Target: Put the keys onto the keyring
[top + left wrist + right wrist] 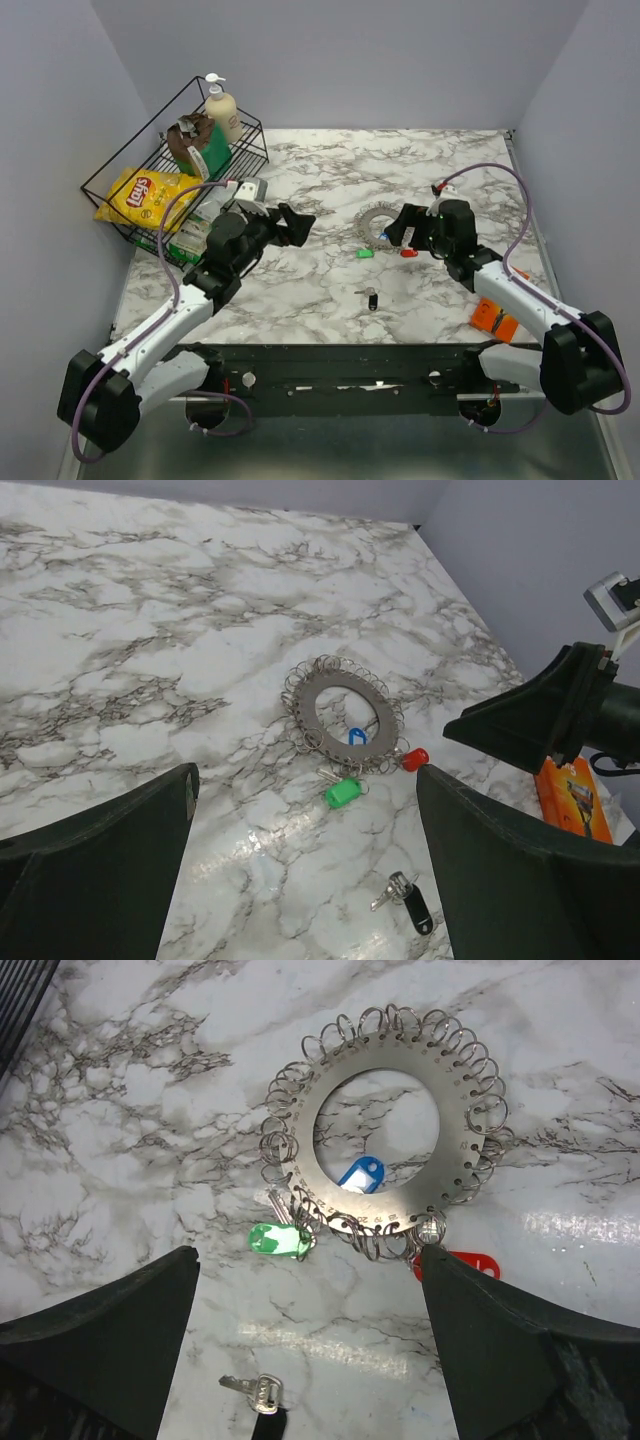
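**Loose black key lies on the near side of the keyring; both grippers open**

Top external
- Keyring (378,225) lies flat on the marble table (300,290).
- Right gripper (400,228) is just beside the keyring's right edge, jaws apart, holding nothing.
- Left gripper (297,224) is off the keyring's left side with a clear gap, jaws apart, empty.
- Green key (365,253) and red key (408,253) sit at the keyring's near rim.
- Black key (372,298) lies alone, well apart from the keyring toward the arm bases. Its long axis runs roughly from the keyring to the bases.

Left wrist
- Left gripper (308,780) is spread wide and looks at the keyring (305,705) from a distance.
- Blue key (356,737) lies inside the hoop's opening.
- Black key (418,912) lies nearer the camera than the keyring, touching nothing.

Right wrist
- Right gripper (310,1255) hangs open over the keyring's (300,1130) near rim.
- Green key (278,1239) seems hooked on a loop; red key (462,1263) touches the rim. I cannot tell whether either is threaded.
- Black key (265,1400) is at the bottom edge, partly cut off.

Judgement: the black key is the one left to do, and the right arm is nearer to it.
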Robot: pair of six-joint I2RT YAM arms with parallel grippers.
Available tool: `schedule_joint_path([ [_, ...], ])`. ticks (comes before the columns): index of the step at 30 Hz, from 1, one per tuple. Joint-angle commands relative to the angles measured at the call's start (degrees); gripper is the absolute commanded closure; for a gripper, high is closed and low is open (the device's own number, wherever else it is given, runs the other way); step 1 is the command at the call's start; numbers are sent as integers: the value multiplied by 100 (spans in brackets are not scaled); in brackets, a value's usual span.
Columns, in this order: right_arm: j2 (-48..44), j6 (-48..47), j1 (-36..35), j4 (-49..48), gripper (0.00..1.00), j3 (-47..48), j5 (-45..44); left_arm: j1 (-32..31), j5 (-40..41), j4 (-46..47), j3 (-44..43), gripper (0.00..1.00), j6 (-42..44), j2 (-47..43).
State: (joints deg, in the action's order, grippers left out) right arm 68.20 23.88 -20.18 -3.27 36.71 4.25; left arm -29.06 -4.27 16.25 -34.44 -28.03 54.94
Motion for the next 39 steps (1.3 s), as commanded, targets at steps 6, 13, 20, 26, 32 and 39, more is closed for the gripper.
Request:
schedule_joint_path([
  [6, 202, -191, -38, 283, 0, 232, 32, -706, 305, -272, -863, 1, 193, 1316],
  [13, 386, -217, -29, 309, 0, 301, 58, -996, 348, -745, -1494, 1, 149, 2204],
  [20, 649, -261, -29, 502, 3, 416, -73, -1128, 383, -1141, -1952, 1, 202, 2873],
  [26, 993, -287, -29, 582, 12, 583, 137, -1128, 340, -1370, -2295, 3, 210, 3391],
  [32, 1107, -314, -29, 626, 15, 671, 322, -1111, -56, -1555, -2779, 9, 289, 4059],
  [39, 1397, -358, -38, 468, 21, 873, 743, -953, -372, -1599, -3078, 9, 246, 4552],
])
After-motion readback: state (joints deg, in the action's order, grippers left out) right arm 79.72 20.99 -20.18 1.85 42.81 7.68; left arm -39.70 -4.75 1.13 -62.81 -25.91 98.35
